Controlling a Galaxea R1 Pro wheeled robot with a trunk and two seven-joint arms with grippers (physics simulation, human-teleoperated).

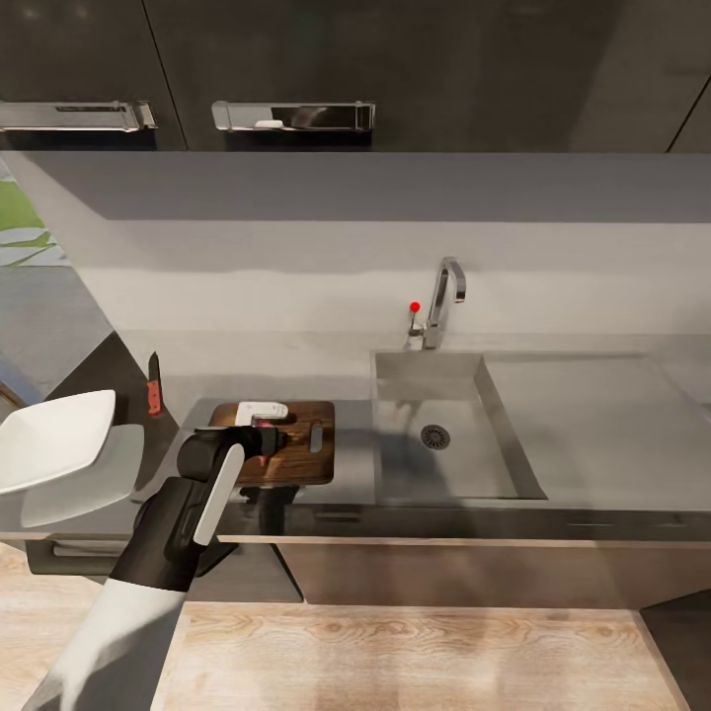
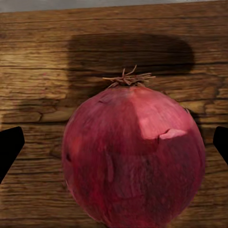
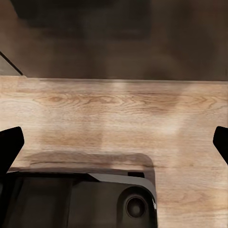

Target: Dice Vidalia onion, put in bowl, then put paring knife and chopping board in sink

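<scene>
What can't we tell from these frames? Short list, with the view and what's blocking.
- Head view: the onion itself, behind the left tool over the chopping board.
- Left wrist view: whether the fingers touch the onion or it rests on the board; onion's underside cut off by the frame edge.
- Head view: knife blade too small to read.
- Right wrist view: right tool sits wide over wooden floor; dark base cut off.

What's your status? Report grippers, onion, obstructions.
Left gripper open, fingers either side of the onion over the chopping board. Right gripper open, over wood floor. Sink basin empty. Paring knife left of the board, untouched.
</scene>
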